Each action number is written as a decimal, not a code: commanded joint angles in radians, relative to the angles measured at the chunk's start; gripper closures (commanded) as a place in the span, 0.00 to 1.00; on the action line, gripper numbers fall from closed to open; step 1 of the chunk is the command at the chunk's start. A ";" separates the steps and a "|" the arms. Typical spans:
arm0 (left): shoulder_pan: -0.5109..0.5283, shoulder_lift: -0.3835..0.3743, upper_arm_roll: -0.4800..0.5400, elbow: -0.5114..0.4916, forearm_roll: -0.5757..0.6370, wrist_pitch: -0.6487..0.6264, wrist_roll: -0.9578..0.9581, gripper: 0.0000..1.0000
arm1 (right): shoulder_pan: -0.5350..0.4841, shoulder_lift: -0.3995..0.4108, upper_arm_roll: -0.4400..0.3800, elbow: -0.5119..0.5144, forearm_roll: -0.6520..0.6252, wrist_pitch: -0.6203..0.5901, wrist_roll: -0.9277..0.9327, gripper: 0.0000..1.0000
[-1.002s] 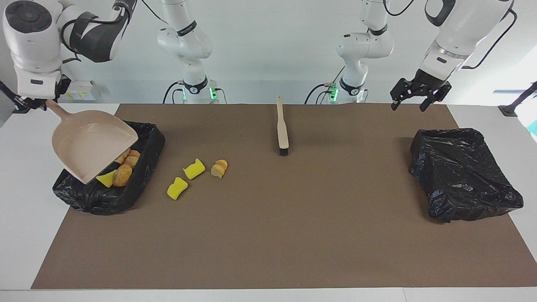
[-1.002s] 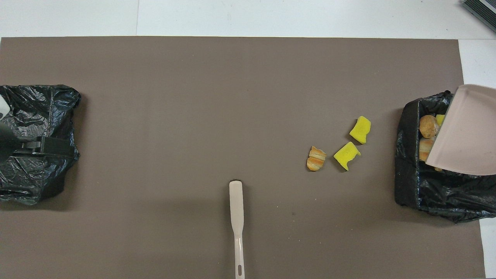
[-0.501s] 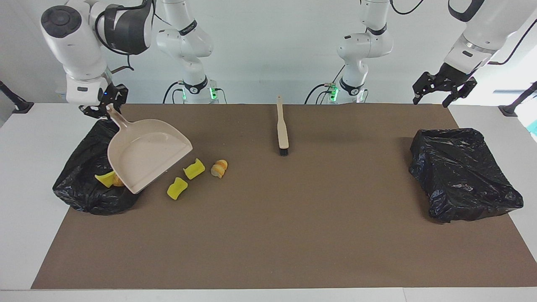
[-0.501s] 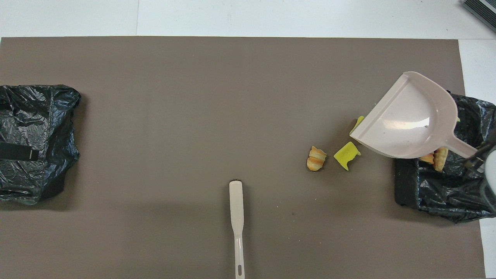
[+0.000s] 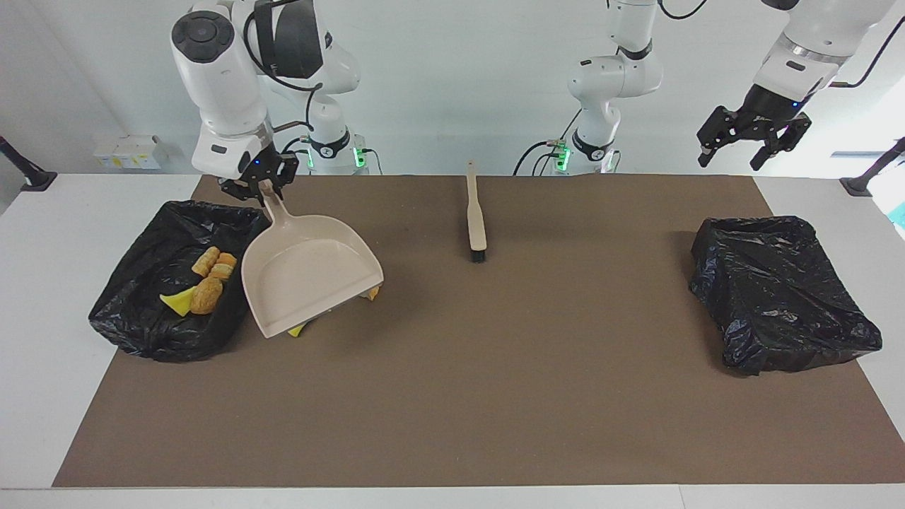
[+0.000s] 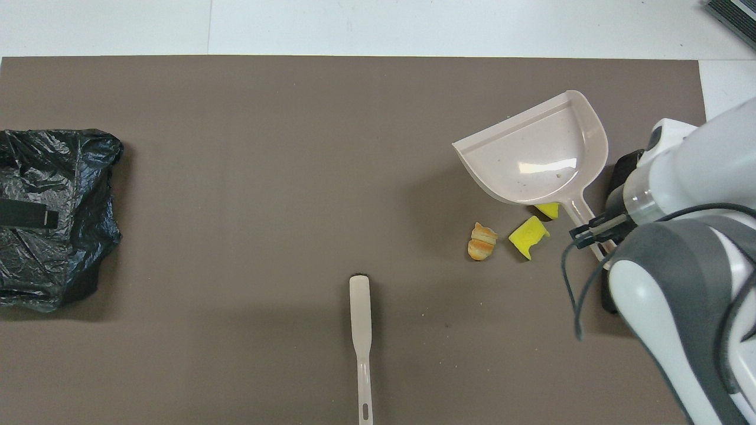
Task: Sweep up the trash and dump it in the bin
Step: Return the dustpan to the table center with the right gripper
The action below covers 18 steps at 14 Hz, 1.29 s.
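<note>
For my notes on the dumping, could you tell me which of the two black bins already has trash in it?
The bin at the right arm's end, beside the dustpan, holds scraps; the other bin shows none.

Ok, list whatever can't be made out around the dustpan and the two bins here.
- Facing view: the dustpan, held by the right hand, covers nearly all of the scraps on the mat.
- Overhead view: the right arm covers the bin and what lies in it.
- Overhead view: one yellow scrap lies partly under the dustpan.
- Both views: the other bin hides its inside under bag folds.
</note>
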 commanded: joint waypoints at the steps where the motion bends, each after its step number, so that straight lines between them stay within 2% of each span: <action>1: -0.030 -0.001 -0.004 0.008 0.002 -0.023 -0.022 0.00 | 0.070 0.058 -0.007 0.017 0.071 0.071 0.195 1.00; 4: -0.030 -0.002 -0.008 0.005 0.002 -0.018 -0.036 0.00 | 0.187 0.159 -0.007 0.078 0.094 0.132 0.455 1.00; 6: -0.029 -0.001 -0.006 0.001 0.003 -0.009 -0.031 0.00 | 0.245 0.231 -0.007 0.114 0.118 0.178 0.551 1.00; 13: -0.017 0.019 0.003 0.033 0.034 -0.118 -0.033 0.00 | 0.368 0.554 0.005 0.439 0.142 0.223 0.787 1.00; 18: -0.026 0.015 0.003 0.025 0.034 -0.112 -0.033 0.00 | 0.384 0.637 0.026 0.444 0.139 0.323 0.780 1.00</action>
